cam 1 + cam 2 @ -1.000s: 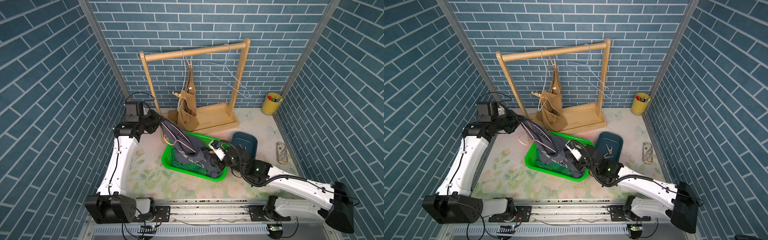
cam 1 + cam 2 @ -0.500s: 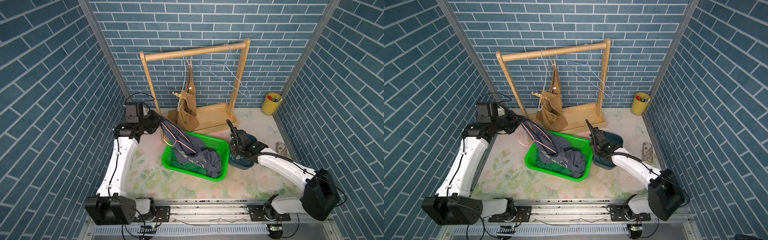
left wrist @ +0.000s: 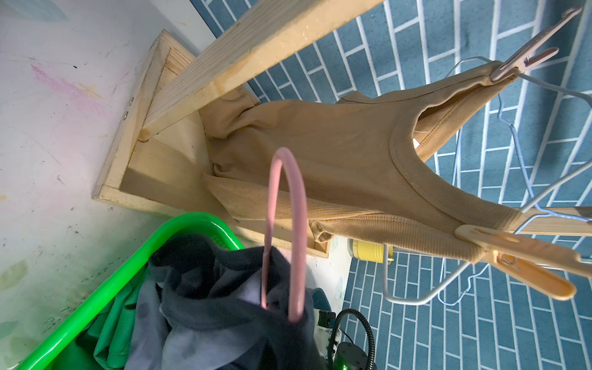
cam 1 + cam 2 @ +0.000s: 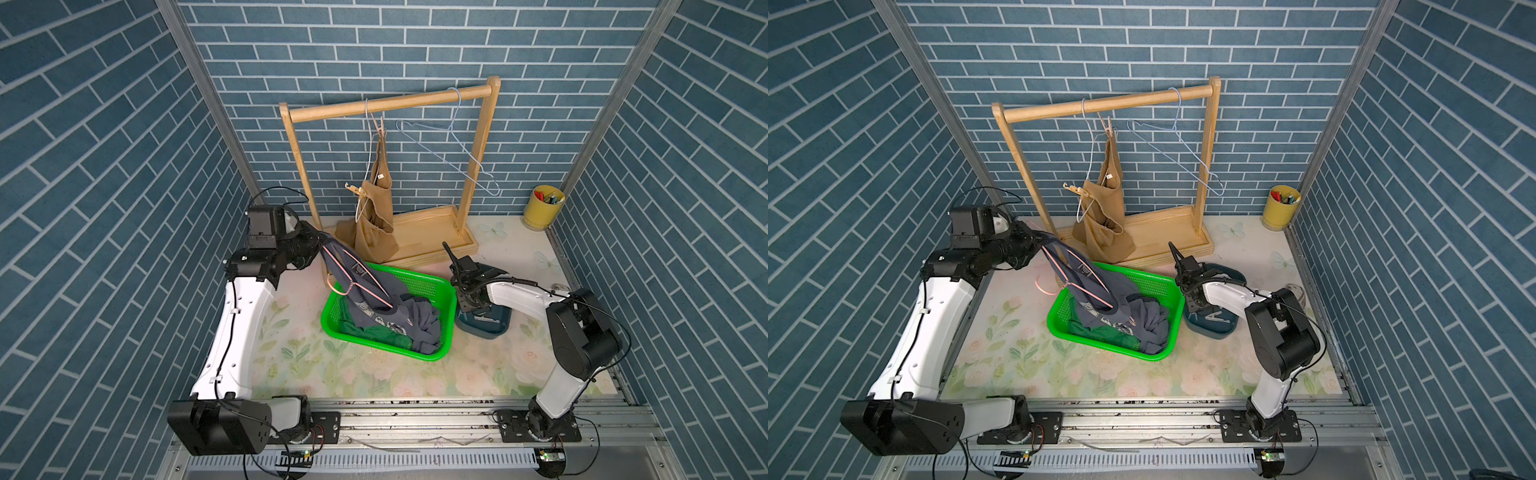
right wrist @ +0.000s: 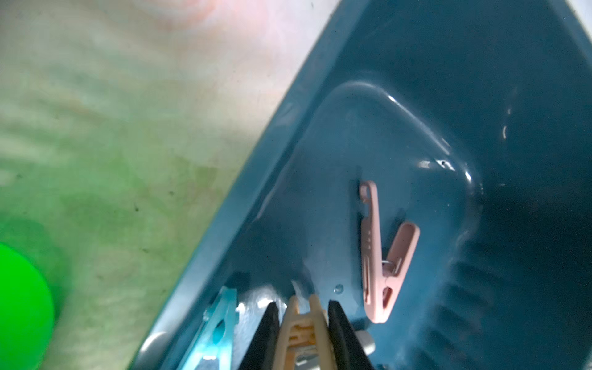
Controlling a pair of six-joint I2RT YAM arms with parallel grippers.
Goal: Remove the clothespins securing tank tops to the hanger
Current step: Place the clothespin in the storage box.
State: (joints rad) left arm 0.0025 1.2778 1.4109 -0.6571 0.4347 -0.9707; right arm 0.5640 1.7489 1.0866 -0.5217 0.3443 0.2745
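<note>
Over at the blue tray [image 4: 482, 331] on the table [image 4: 291, 357], the right hand [image 5: 302, 304] is now dipping inside with a tan clothespin [image 5: 302, 333] pinched between its fingers. A second ago it was working at the grey-blue tank top [image 4: 399, 316] over the green basket [image 4: 374, 340], so I'm reading this as that pin being off and about to get dropped. A pink clothespin [image 5: 381, 253] and a teal clothespin [image 5: 217, 326] are already lying in the tray. The right arm is folding back on itself, wrist pointing down. The left arm isn't budging: it's reaching out high, left hand [image 4: 311, 249] clamped tight on the grey-blue tank top at the end of its pink hanger [image 3: 285, 224], holding it slanting out of the basket. The tan tank top [image 4: 376, 216] is still hanging on the wooden rack [image 4: 395, 102] with two pins on it, so those are probably next.
</note>
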